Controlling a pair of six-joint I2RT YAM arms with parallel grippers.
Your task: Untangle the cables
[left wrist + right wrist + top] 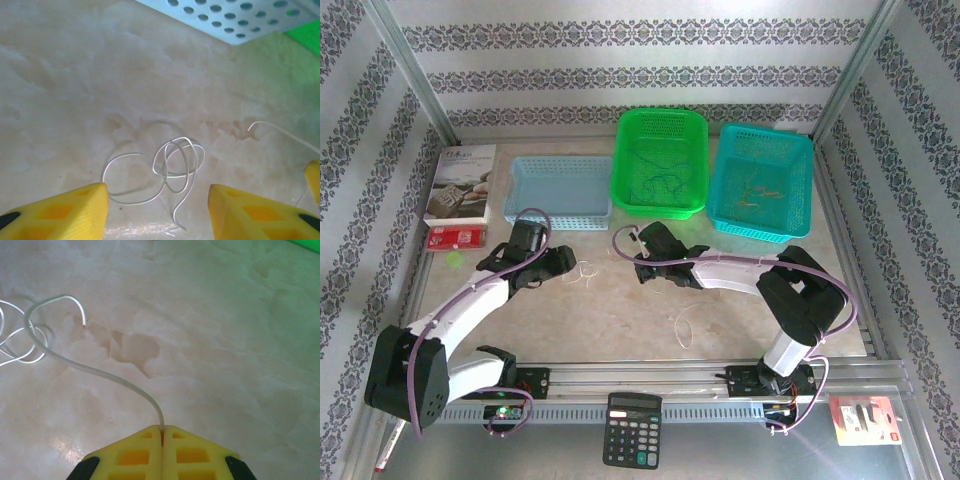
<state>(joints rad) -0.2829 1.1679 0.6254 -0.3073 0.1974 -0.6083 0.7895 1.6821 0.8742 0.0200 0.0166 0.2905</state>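
Observation:
A tangle of thin white cables [175, 165] lies looped on the marble tabletop, between the two yellow fingers [75, 210] of my left gripper [157, 212]. That gripper stands open just above the table, touching nothing. My right gripper [162, 432] is shut on one white cable [100, 372], which curves away up and to the left, with its free end near the tangle [20, 345]. In the top view the left gripper [567, 262] and right gripper [640, 265] face each other with the cables [586, 270] between them. Another white loop [688, 325] lies nearer the front.
Three baskets stand at the back: a pale blue one [560, 190], a green one [660, 160] holding dark wires, and a teal one [762, 185] holding tan wires. A book [460, 185] lies at the left. A calculator [633, 430] sits at the front rail.

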